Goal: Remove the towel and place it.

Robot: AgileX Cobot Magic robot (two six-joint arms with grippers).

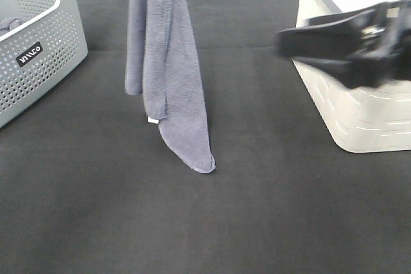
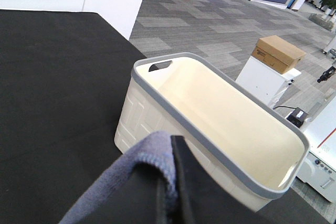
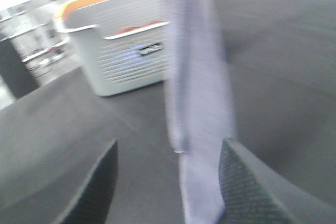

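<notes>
The grey-lavender towel (image 1: 168, 62) hangs straight down from above the top edge of the exterior high view. Its small white tag (image 1: 153, 120) shows low on its left side, and its bottom corner reaches the black table (image 1: 96, 210). My left gripper (image 2: 167, 182) is shut on the towel's top fold (image 2: 149, 153); it is out of the exterior high view. My right gripper (image 1: 287, 46) is open and empty, right of the towel and apart from it. In the right wrist view the towel (image 3: 197, 93) hangs beyond the open fingers (image 3: 100, 182).
A perforated grey basket (image 1: 38, 49) with a bluish cloth inside stands at the far left; it also shows in the right wrist view (image 3: 121, 45). A cream bin with a grey rim (image 1: 359, 113) stands at the right and looks empty in the left wrist view (image 2: 210, 124).
</notes>
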